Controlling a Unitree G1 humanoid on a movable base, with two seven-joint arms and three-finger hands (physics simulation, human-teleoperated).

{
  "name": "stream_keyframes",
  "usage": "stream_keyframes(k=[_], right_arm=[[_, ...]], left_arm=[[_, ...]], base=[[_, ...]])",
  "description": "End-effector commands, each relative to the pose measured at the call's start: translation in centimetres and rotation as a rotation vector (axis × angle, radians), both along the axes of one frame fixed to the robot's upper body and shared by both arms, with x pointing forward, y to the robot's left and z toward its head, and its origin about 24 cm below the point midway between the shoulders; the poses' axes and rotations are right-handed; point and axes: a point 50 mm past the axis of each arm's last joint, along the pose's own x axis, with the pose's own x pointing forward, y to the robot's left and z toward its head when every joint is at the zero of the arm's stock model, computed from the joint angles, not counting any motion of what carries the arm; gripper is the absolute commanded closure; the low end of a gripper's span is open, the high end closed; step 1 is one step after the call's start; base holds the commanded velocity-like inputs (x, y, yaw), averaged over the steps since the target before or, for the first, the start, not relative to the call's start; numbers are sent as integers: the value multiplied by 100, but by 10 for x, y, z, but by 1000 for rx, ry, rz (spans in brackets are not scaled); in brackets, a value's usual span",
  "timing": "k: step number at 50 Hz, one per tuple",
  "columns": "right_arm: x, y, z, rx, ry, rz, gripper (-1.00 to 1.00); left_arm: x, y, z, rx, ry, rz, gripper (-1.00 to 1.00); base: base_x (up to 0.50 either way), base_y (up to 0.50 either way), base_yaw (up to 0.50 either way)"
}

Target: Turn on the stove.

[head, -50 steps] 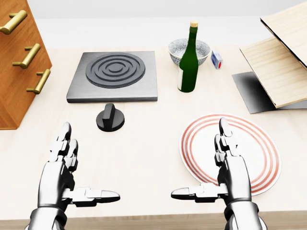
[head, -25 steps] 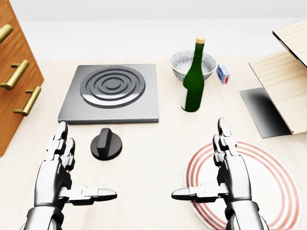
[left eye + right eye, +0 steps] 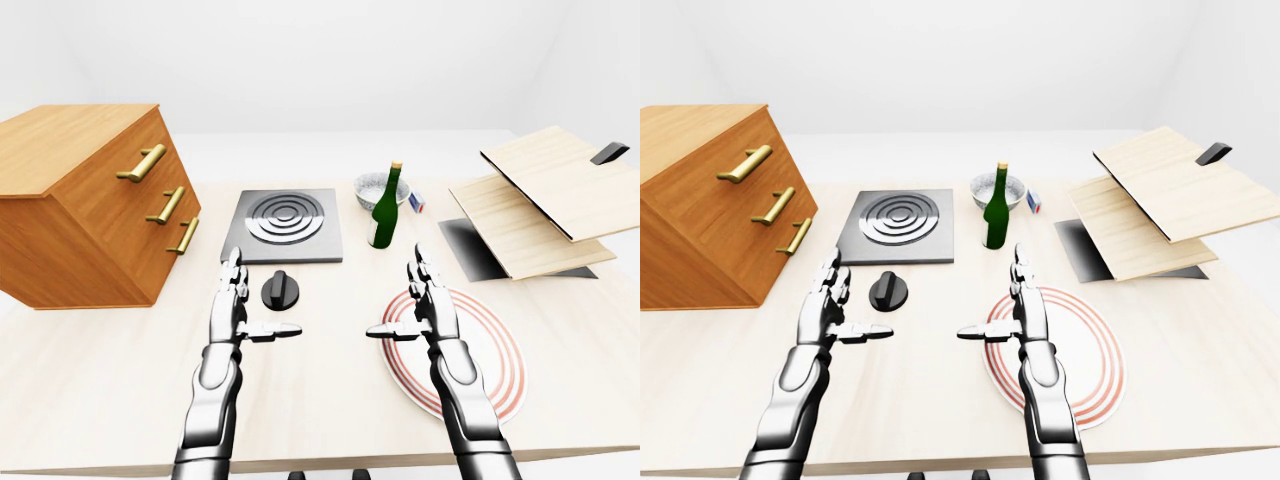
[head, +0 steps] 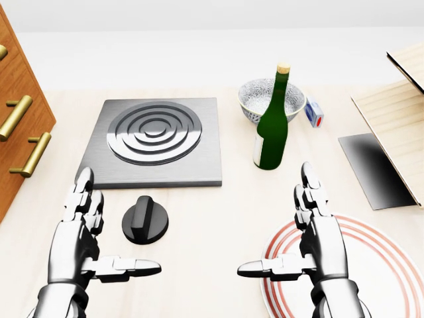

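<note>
A grey square stove plate with dark concentric rings lies on the light wooden table. Its black round knob sits on the table just below the plate in the head view. My left hand is open, fingers flat, to the left of and slightly below the knob, not touching it. My right hand is open, over the left edge of a red-ringed white plate. Both hands are empty.
A green bottle stands right of the stove, with a patterned bowl and a small blue-and-white box above it. A wooden drawer chest stands at the left. Slanted wooden boards stand at the right.
The whole view has shifted: the camera has moved closer, so the stove, knob, bottle and plate sit lower and larger in the picture. Both hands keep the same open pose.
</note>
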Motion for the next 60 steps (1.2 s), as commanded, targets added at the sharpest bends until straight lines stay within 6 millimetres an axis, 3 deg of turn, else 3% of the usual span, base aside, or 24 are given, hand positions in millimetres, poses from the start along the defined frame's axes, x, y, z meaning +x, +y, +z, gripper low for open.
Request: stream_keyframes(k=[1,9,25,45,54,60], right_arm=[[-1,-1,0,5,-9,1,-100],[0,-1,0,8,-5,3,-100],[0,0,-1,12,7,11,-100],[1,-2,-1,16,4,8,-100],[1,-4,2,20,0,5,-100],[1,-6,4,25,-2,-1,-100]], left_arm=[[7,-1,-8,3,19,-1,-100],[13,-2,-14,5,38,-3,-100],[27,-14,-45,31,169,-29,-100],[18,-41,-83,62,350,-108,-100],[10,-58,-111,100,506,-153,-100],[7,-67,-104,60,454,-198,-100]], base=[[0,0,0],[0,0,0],[0,0,0],[0,0,0],[1,0,-1],[1,0,-1]])
